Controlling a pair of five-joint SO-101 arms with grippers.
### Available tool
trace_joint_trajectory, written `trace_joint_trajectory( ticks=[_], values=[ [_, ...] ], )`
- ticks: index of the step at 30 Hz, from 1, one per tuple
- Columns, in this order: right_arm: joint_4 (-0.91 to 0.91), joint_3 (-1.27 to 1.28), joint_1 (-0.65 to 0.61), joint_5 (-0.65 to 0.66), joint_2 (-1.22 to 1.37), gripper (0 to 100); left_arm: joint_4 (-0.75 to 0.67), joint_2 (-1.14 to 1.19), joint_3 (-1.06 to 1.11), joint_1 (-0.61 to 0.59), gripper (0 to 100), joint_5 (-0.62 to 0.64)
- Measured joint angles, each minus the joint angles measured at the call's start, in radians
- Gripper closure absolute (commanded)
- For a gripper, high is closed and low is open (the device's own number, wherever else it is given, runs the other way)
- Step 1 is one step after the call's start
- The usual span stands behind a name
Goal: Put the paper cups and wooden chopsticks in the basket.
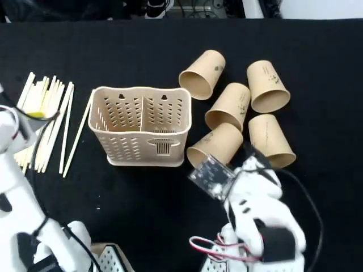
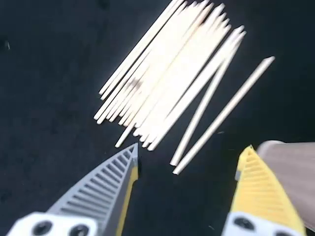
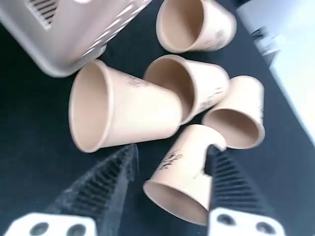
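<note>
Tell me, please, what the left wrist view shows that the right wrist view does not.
Left wrist view, not the right: the wooden chopsticks, a loose pile lying on the table, with the left gripper open near them. Right wrist view, not the left: five paper cups lying on their sides, the right gripper open with one cup between its fingers. Both: the black table, and likely the basket, plain in the right wrist view and seemingly a pale corner beside the left gripper.
</note>
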Motion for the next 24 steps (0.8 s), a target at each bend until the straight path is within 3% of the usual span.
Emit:
trace_joint_trajectory(
  ticks=[6, 12, 18, 23, 24],
  values=[
    [-0.163, 0.038, -0.189, -0.124, 0.213, 72.3, -0.451, 0.002, 0.456, -0.068, 68, -0.063],
    [-0.503, 0.272, -0.203, -0.160, 0.272, 72.4, -0.847, 0.014, 0.799, -0.068, 68, -0.035],
    [-0.672, 0.430, -0.044, -0.029, 0.252, 76.5, -1.137, 0.226, 0.890, 0.008, 72, 0.023],
    [-0.697, 0.479, -0.028, -0.003, 0.153, 99.0, -1.212, 0.470, 0.802, 0.015, 92, 0.029],
    [-0.698, 0.483, -0.026, -0.003, 0.126, 98.3, -1.214, 0.506, 0.775, 0.015, 96, 0.029]
  ],
)
